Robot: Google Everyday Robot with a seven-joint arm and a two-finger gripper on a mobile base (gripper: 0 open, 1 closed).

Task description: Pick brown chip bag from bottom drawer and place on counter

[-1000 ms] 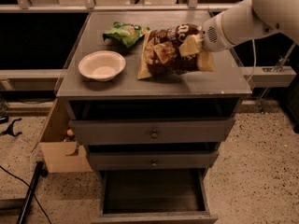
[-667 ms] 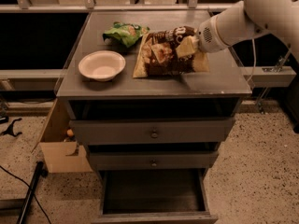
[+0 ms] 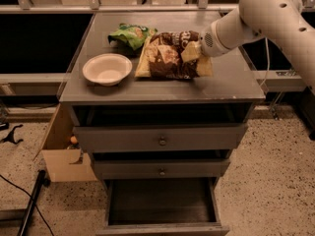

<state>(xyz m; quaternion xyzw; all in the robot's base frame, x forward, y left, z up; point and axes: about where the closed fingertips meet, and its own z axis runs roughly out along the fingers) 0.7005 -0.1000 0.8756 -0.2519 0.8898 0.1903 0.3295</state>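
The brown chip bag point(image 3: 167, 57) lies flat on the counter point(image 3: 226, 85), right of centre, with its tan edges showing. My gripper point(image 3: 193, 52) comes in from the right on the white arm and sits at the bag's right end, over its top. The bottom drawer point(image 3: 161, 203) stands pulled open below, its dark interior showing nothing inside.
A white bowl point(image 3: 107, 69) sits on the counter's left part. A green snack bag point(image 3: 130, 35) lies behind it, touching the brown bag's left corner. Two upper drawers with round knobs point(image 3: 161, 141) are slightly open. A cardboard box point(image 3: 61, 151) stands left of the cabinet.
The brown chip bag and my gripper have shifted a little to the left across the counter, and the bag now lies closer to the green bag.
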